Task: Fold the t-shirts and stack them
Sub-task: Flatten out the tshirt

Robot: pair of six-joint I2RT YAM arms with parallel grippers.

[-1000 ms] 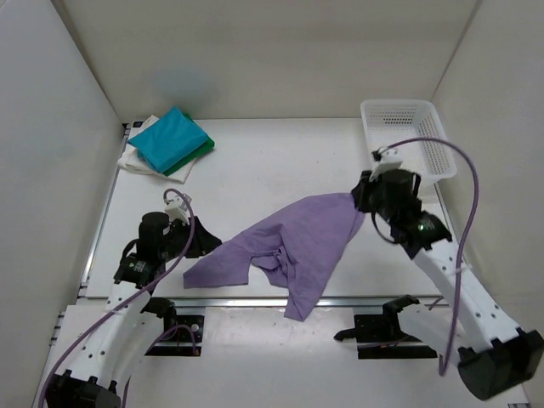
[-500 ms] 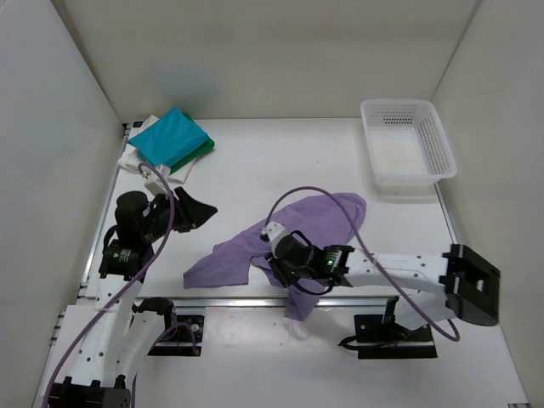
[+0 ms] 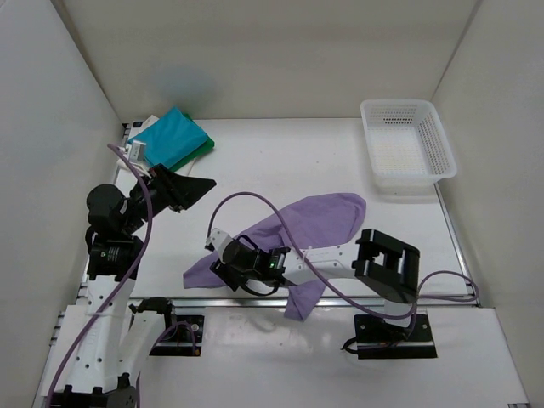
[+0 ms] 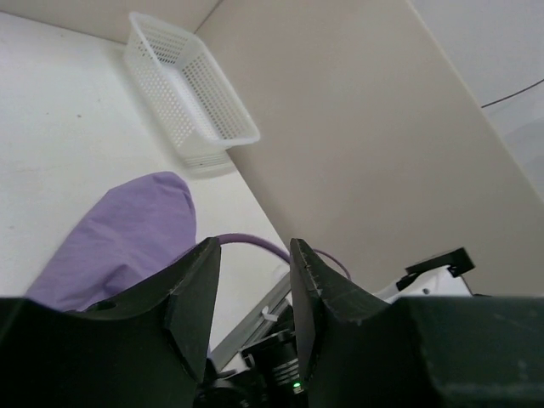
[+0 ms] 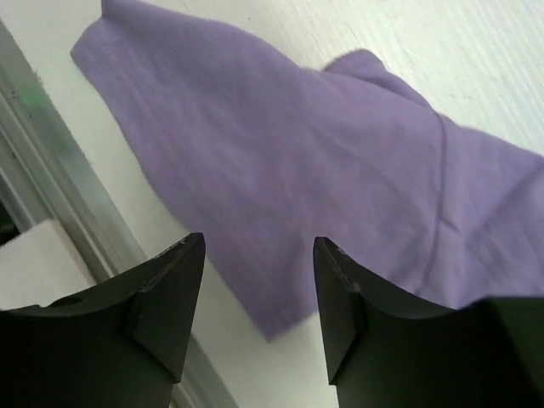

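A lavender-purple t-shirt (image 3: 314, 225) lies crumpled and partly spread near the table's front edge, one corner hanging over the front rail. My right gripper (image 3: 219, 270) hovers low over its near-left part, open, with cloth, bare table and the front rail showing beyond its fingers (image 5: 170, 289). My left gripper (image 3: 204, 184) is raised left of the shirt, pointing right; it is open and holds nothing (image 4: 255, 255). Folded t-shirts sit stacked at the back left: teal (image 3: 170, 138) on top, dark green (image 3: 197, 155) under it, white (image 3: 136, 160) at the bottom.
A white lattice basket (image 3: 406, 149) stands at the back right, also seen in the left wrist view as the basket (image 4: 191, 93). A metal rail (image 3: 357, 300) runs along the table's front edge. White walls close in the left, back and right sides.
The right arm swung from the shirt's far right end across to its near-left part and its jaws opened. The shirt's right end dropped flat. The left arm rose and drew back left.
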